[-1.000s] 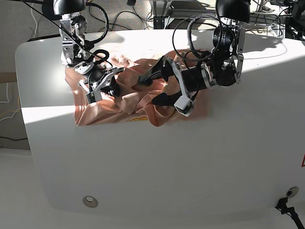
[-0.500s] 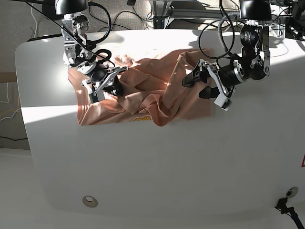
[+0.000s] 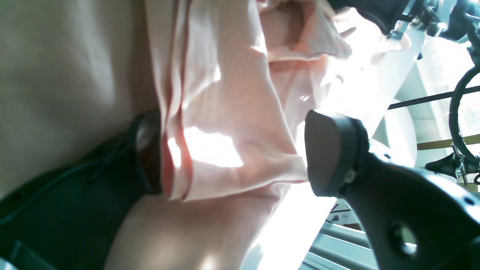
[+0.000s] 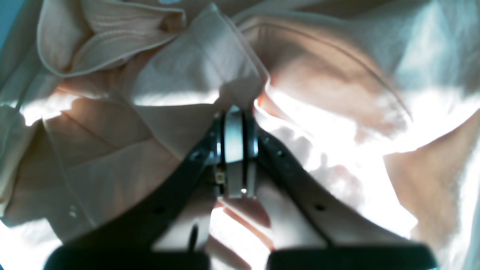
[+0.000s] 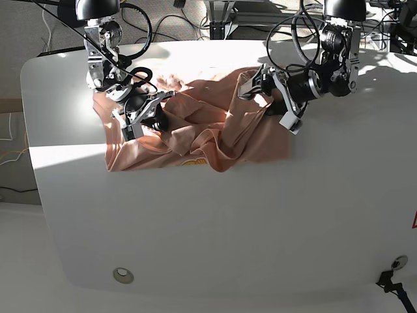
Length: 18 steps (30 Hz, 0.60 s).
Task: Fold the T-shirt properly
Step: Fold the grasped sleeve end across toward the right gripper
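The salmon-pink T-shirt [image 5: 195, 130] lies crumpled on the white table [image 5: 260, 222], its small yellow graphic [image 5: 193, 161] at the near edge. My left gripper [image 5: 251, 88] is at the shirt's raised right side. In the left wrist view [image 3: 232, 153] its jaws stand wide apart with a fold of the T-shirt [image 3: 225, 93] between them, lying against one finger [image 3: 148, 150]. My right gripper [image 5: 155, 119] is low on the shirt's left part. In the right wrist view [image 4: 234, 116] its fingers are closed together on a fold of the T-shirt [image 4: 195, 75].
Cables and frame parts [image 5: 221, 13] crowd the area behind the table's back edge. A round metal disc [image 5: 122, 275] is set in the table near the front left. Bright sunlight washes out the shirt's back part.
My left gripper swung from the shirt's middle out to the right, then back up and left, and the shirt's right side now stands raised. My right gripper has hardly moved.
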### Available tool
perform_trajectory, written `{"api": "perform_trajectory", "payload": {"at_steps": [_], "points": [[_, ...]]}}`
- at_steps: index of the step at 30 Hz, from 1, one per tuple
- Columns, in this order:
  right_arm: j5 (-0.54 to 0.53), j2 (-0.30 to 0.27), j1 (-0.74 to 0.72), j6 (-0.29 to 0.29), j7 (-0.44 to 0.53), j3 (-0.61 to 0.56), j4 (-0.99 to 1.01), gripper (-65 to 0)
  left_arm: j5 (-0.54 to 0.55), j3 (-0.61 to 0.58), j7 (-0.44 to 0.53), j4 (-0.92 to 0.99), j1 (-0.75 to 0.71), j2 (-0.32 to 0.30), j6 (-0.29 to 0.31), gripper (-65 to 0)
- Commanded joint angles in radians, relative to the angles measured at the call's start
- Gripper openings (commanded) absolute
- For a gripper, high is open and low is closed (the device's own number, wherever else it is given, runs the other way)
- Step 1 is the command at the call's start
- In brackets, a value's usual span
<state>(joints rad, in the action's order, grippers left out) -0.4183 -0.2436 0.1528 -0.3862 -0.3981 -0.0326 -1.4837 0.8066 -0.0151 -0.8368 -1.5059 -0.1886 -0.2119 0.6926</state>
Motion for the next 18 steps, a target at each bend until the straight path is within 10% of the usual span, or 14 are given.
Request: {"api": "perform_trajectory", "payload": {"at_steps": [1, 18], "points": [[0.009, -0.006, -0.005, -0.004, -0.017, 0.001, -0.008, -65.0, 0.013, -0.012, 0.003, -0.017, 0.007, -0.007, 0.006, -17.1], [0.009, -0.004, -0.009, -0.004, -0.017, 0.001, -0.008, -65.0, 0.015, -0.366, 0.003, -0.104, 0.217, 0.148, 0.006, -17.1]]}}
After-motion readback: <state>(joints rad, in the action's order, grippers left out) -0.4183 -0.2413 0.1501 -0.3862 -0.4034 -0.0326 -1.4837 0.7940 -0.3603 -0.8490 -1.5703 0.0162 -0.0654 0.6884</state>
